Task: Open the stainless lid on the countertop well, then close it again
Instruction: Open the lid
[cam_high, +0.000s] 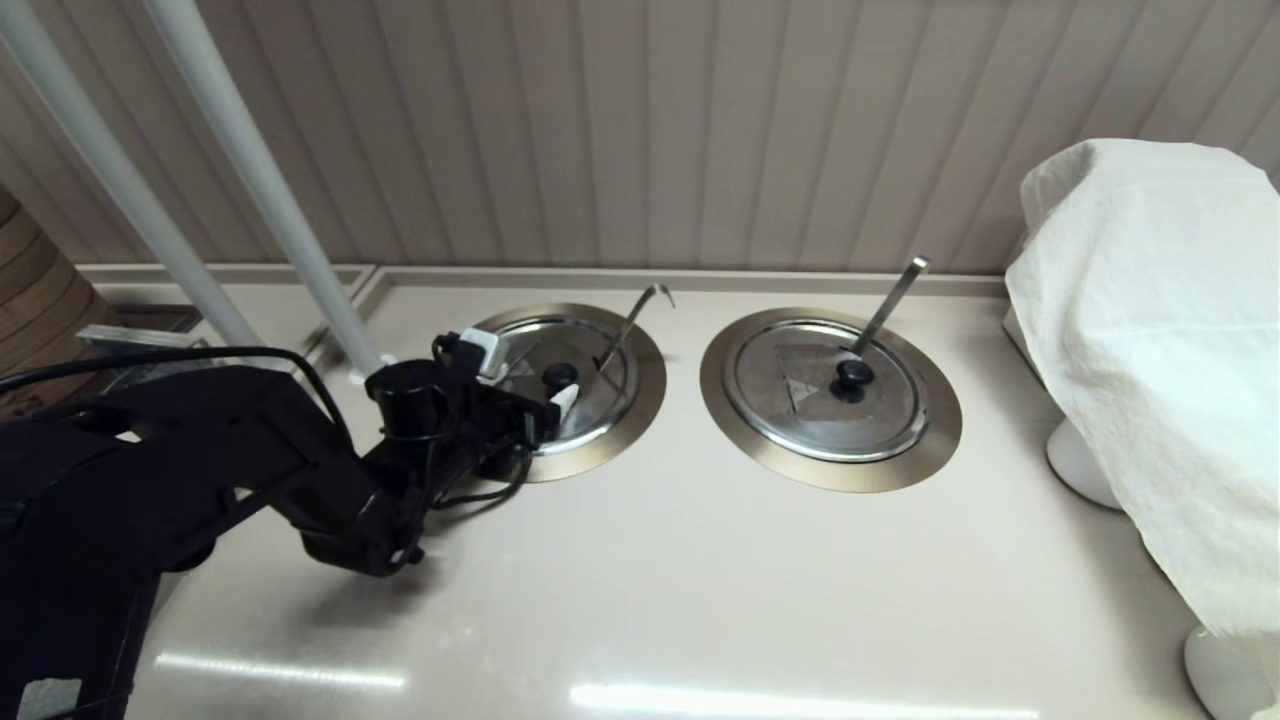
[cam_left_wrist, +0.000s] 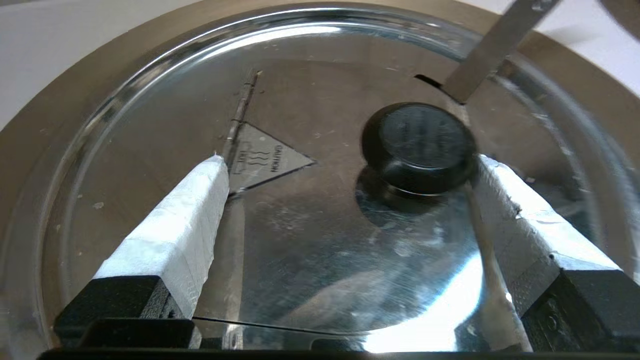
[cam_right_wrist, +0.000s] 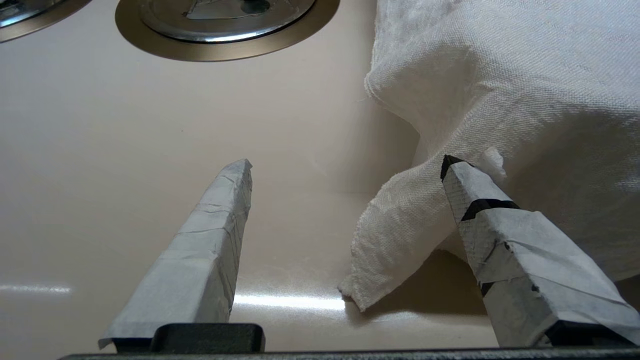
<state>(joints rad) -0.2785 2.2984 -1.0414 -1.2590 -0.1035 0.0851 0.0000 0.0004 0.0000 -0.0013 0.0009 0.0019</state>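
Left wrist view — left gripper (cam_left_wrist: 345, 165) spread wide over the stainless lid (cam_left_wrist: 310, 240); black knob (cam_left_wrist: 420, 147) beside one finger.

Stainless lid (cam_left_wrist: 320, 240) mirror-glossy steel; well rim (cam_high: 650, 385) brushed matt metal.

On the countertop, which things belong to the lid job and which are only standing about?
Belong to the job:
- stainless lid, shut, with black knob
- countertop well with hook-tipped ladle
- left pincer, open over the lid, one fingertip beside the knob

Only standing about:
- twin lid with straight ladle
- white cloth
- right pincer, open, idle near the cloth
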